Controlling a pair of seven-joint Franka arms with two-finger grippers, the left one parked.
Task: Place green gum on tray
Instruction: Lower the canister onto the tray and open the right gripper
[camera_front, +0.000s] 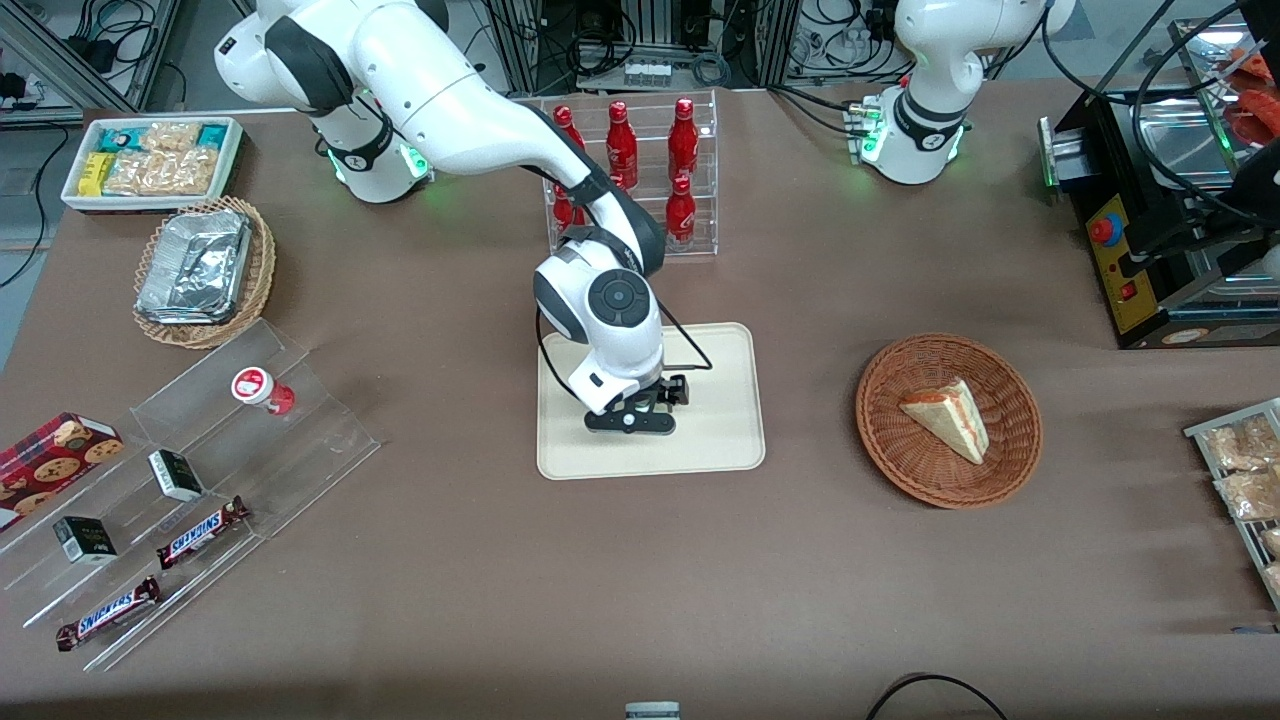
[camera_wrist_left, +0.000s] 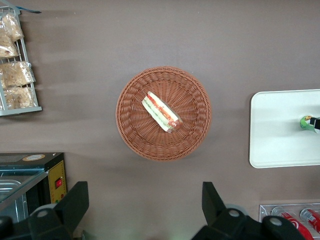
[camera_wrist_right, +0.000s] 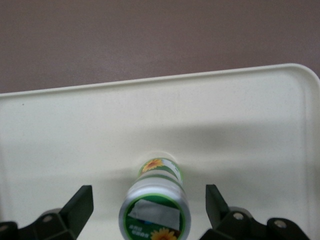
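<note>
**Green gum upright on the tray, pincer spread around it**

Brown counter (camera_front: 640, 560) fills the front view, with the cream tray (camera_front: 720, 440) near its middle. Over the tray hangs the right arm's pincer (camera_front: 632, 424), low above the tray floor; the arm's wrist hides whatever sits under it, so the gum cannot be made out here. Toward the working arm's end of the counter, a clear stepped rack (camera_front: 190, 480) carries a red-lidded gum bottle (camera_front: 262, 389) and two Snickers bars (camera_front: 200, 530). Toward the parked arm's end sits a wicker basket (camera_front: 1010, 400) with a sandwich wedge (camera_front: 948, 417) in it.

From the left wrist camera, the tray (camera_wrist_left: 280, 130) shows at the frame edge, with the green gum (camera_wrist_left: 306, 122) on it, a dark fingertip beside it, though that part is cut off.

From the right wrist camera, the green gum (camera_wrist_right: 156, 207) stands upright on the tray (camera_wrist_right: 75, 130), lid up. The pincer (camera_wrist_right: 149, 207) is spread, its two fingers (camera_wrist_right: 80, 205) apart on either side of the bottle with clear gaps, not touching it.
</note>
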